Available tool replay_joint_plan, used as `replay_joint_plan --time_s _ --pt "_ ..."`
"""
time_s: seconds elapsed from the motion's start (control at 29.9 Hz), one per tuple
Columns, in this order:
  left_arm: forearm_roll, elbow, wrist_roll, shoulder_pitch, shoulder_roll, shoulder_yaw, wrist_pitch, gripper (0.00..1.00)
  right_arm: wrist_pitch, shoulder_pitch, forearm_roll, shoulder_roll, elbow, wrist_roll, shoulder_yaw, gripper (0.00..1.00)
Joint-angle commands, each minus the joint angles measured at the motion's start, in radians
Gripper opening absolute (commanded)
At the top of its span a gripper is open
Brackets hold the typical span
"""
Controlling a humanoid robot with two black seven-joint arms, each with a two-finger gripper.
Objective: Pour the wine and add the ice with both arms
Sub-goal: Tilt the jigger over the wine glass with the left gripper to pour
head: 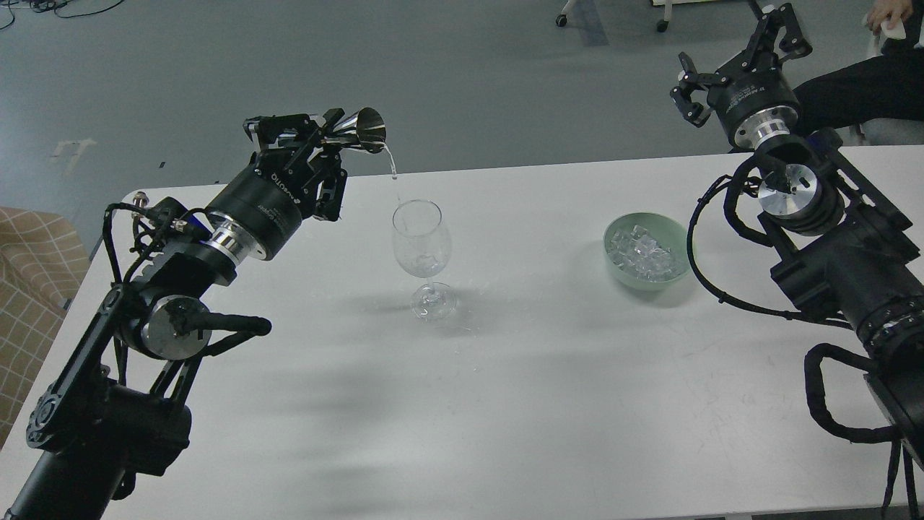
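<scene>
Pour step under way: left gripper (317,141) clamped on tipped steel cone jigger (363,128); thin clear wine stream (392,165) falling into clear stemmed glass (421,238) on white worktop (505,375). Right gripper (729,61) spread wide, empty, raised. Next, likely: clear ice cubes (644,253) wait in green bowl (626,278).

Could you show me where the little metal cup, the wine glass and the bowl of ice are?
metal measuring cup (367,128), head view, on its shiny flared side
wine glass (421,242), head view, on the clear bowl of the glass
green bowl (622,276), head view, on its outer wall
ice (644,254), head view, on the heaped cubes
</scene>
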Motion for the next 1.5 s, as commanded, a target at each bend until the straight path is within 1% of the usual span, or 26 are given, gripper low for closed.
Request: replay_joint_plan --time_s 0.0,0.5,0.74,0.87,1.47 --pt "0.055 0.0 0.002 -0.001 0.0 0.0 -0.026 0.2 0.0 0.0 0.0 0.0 0.0 0.0 0.0 1.0" --pt "0.212 0.002 0.002 -0.017 0.006 0.0 -0.04 0.2 0.0 -0.002 0.001 -0.001 0.001 0.0 0.005 1.0" --pt "0.232 0.002 0.002 -0.03 0.012 0.0 -0.046 0.2 0.0 -0.002 0.0 0.0 0.001 0.0 0.005 1.0" --pt "0.288 -0.002 0.002 -0.041 0.029 0.037 -0.058 0.2 0.0 -0.002 0.001 0.0 0.001 -0.002 0.005 1.0" --pt "0.348 -0.012 0.002 -0.053 0.048 0.052 -0.061 0.2 0.002 -0.003 0.001 0.0 0.001 0.0 0.006 1.0"
